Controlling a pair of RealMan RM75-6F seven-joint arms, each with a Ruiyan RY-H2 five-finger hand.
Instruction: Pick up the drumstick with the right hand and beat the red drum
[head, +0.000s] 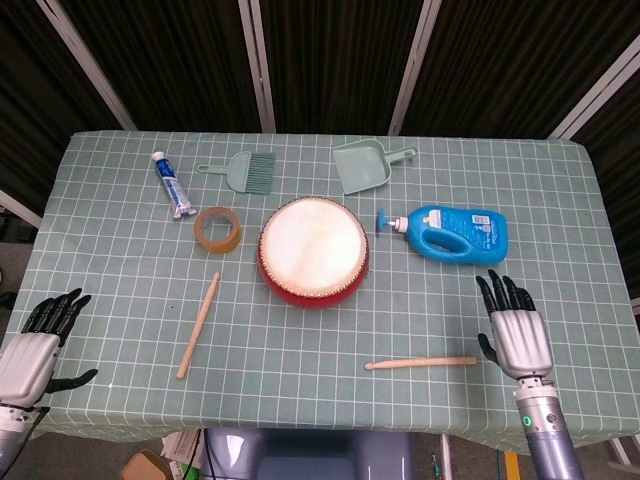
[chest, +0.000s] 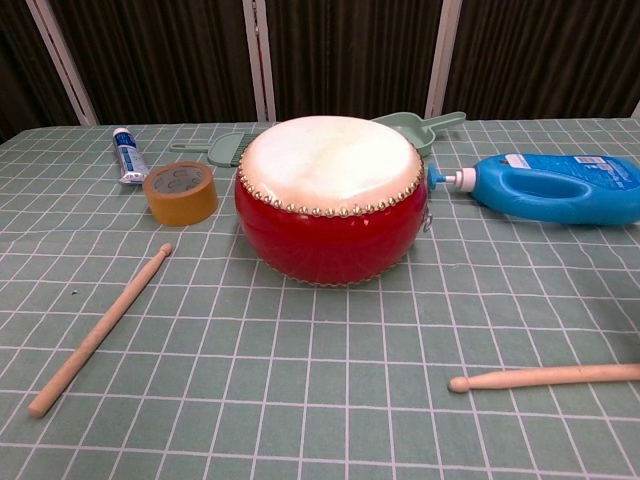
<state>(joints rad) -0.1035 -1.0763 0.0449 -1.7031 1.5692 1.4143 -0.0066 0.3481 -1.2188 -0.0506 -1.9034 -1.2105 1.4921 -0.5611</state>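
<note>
The red drum (head: 313, 252) (chest: 331, 198) with its pale skin stands at the table's middle. One wooden drumstick (head: 421, 363) (chest: 545, 377) lies flat on the cloth near the front right, its tip pointing left. My right hand (head: 516, 331) hovers just right of that stick, fingers spread, holding nothing; the chest view does not show it. A second drumstick (head: 198, 325) (chest: 98, 334) lies left of the drum. My left hand (head: 36, 344) hovers open at the front left edge.
A blue detergent bottle (head: 452, 232) (chest: 552, 186) lies right of the drum. A tape roll (head: 218, 228) (chest: 181, 192), a tube (head: 172, 184) and a green brush (head: 243, 170) sit behind and left, a dustpan behind and right. The table's front edge (head: 330, 425) is close to both hands.
</note>
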